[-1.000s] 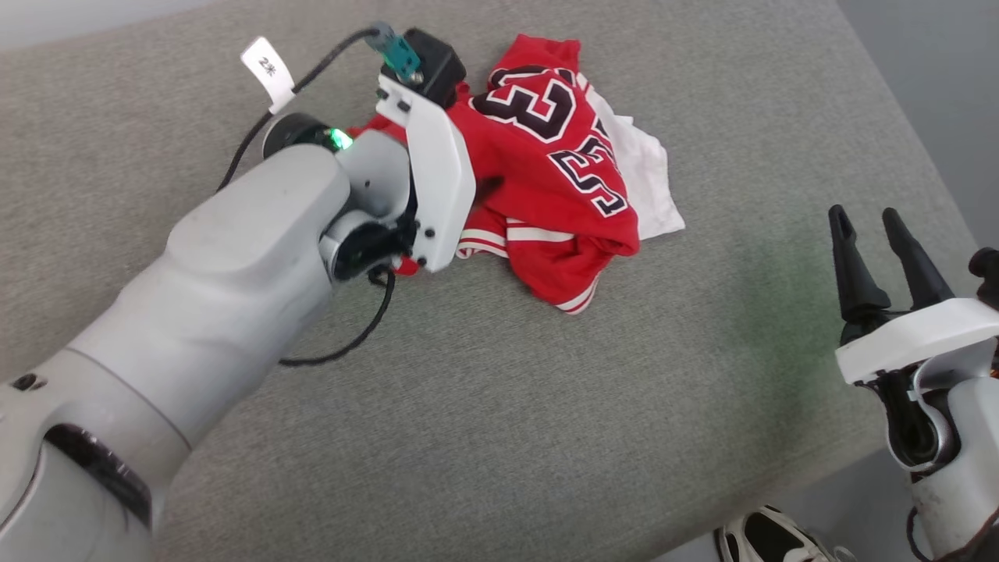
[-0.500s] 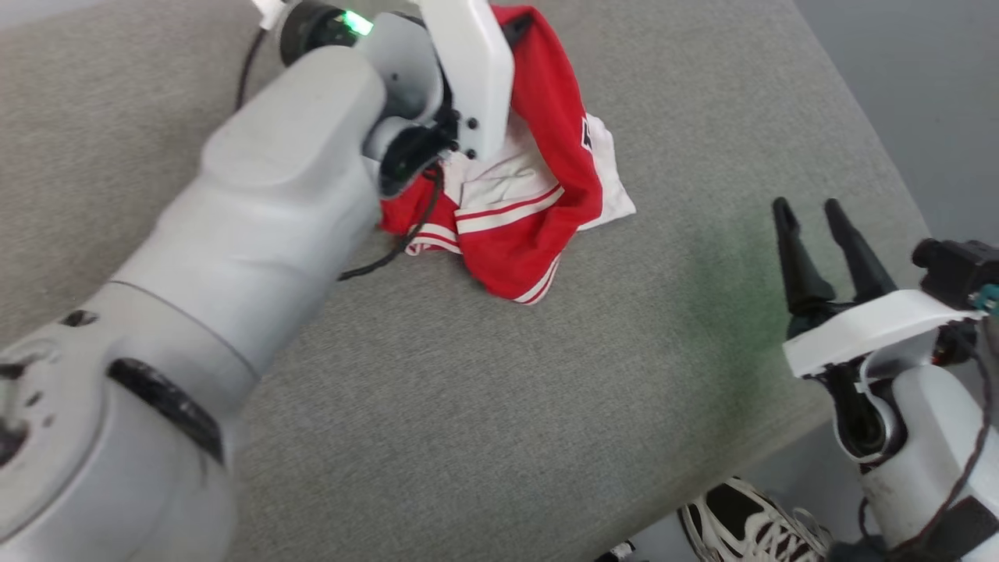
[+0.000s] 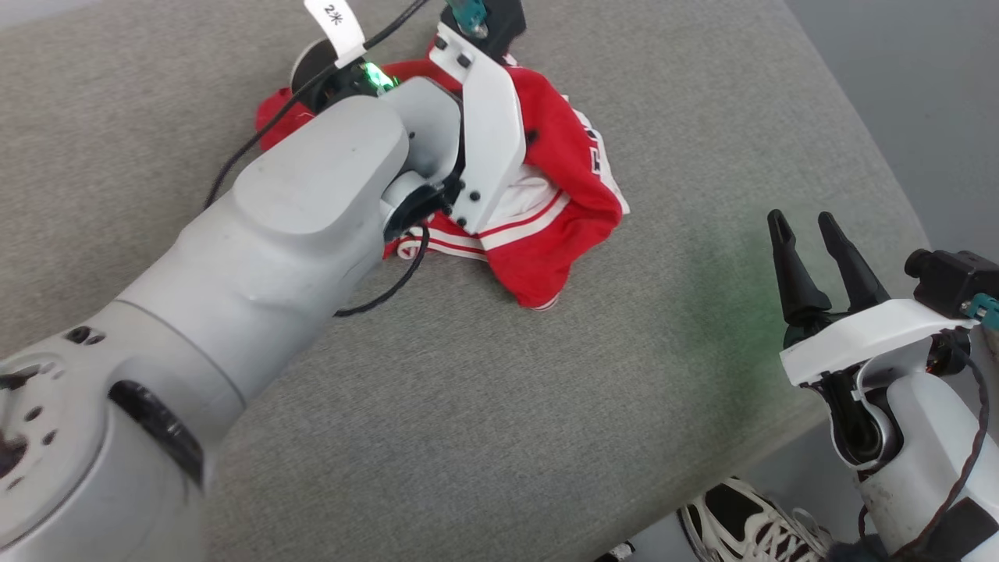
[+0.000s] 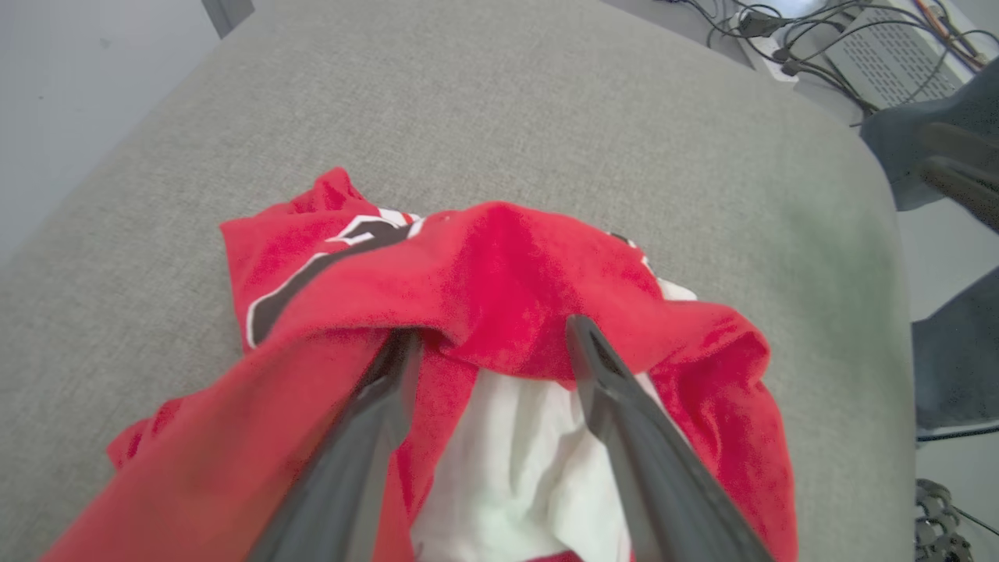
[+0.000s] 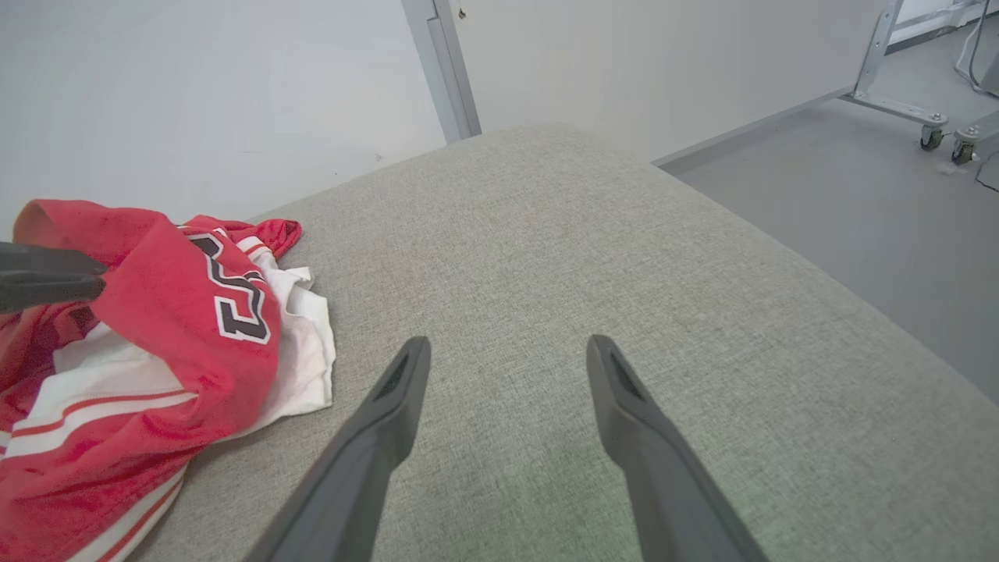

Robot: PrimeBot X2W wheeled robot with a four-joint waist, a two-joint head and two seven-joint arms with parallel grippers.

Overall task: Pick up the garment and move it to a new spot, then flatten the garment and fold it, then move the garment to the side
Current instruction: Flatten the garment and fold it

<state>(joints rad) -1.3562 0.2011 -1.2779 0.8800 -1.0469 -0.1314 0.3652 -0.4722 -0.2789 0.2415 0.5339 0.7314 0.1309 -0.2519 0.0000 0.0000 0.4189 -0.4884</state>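
Note:
The garment (image 3: 562,234) is a red jersey with white sleeves and striped trim, lying crumpled on the far part of a grey cushion (image 3: 546,429). My left forearm reaches over it and covers much of it. In the left wrist view my left gripper (image 4: 492,336) stands open, its two fingers spread wide with a red fold of the garment (image 4: 507,257) draped over the tips and white cloth between them. My right gripper (image 3: 815,250) is open and holds nothing, near the cushion's right edge, well clear of the garment (image 5: 172,312).
The cushion's right edge drops to a grey floor, where a black-and-white shoe (image 3: 749,531) lies. Cables and a grey device (image 4: 882,39) sit beyond the far edge. A wheeled metal frame (image 5: 929,125) stands on the floor. A pale wall lies behind.
The left gripper closed on the garment half a second ago. Now the garment is in a tighter heap and the left fingers have spread open. The head camera shifted.

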